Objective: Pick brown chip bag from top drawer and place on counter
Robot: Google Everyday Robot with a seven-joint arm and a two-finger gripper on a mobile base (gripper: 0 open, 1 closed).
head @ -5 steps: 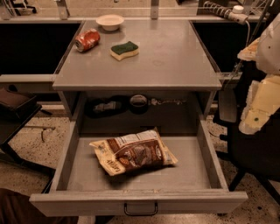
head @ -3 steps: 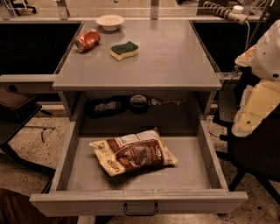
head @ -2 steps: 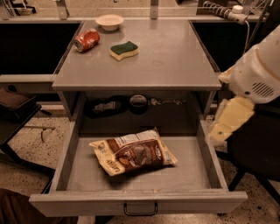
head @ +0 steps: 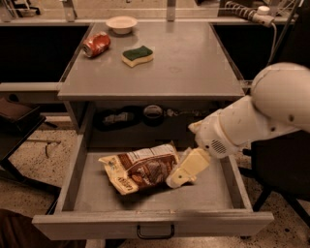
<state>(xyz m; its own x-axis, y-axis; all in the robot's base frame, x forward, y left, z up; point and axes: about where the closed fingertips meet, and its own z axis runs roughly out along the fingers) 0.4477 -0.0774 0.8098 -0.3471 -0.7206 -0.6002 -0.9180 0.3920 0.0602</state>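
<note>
The brown chip bag [head: 143,169] lies flat in the open top drawer [head: 150,224], left of its middle, with cream ends and a dark brown centre. My gripper [head: 181,177] has come in from the right on the white arm [head: 271,111] and is down inside the drawer, right against the bag's right end. It points down and to the left. The grey counter [head: 189,63] lies above and behind the drawer.
On the counter are a green-and-yellow sponge [head: 137,54], a red can on its side [head: 96,44] and a white bowl [head: 121,23]. A power strip [head: 248,11] runs along the back right. Dark items [head: 152,112] sit in the recess behind the drawer. A dark chair [head: 281,169] stands at the right.
The arm has swung from the right side of the cabinet leftward and down into the drawer. The gripper now reaches the bag's right end. The bag has not moved.
</note>
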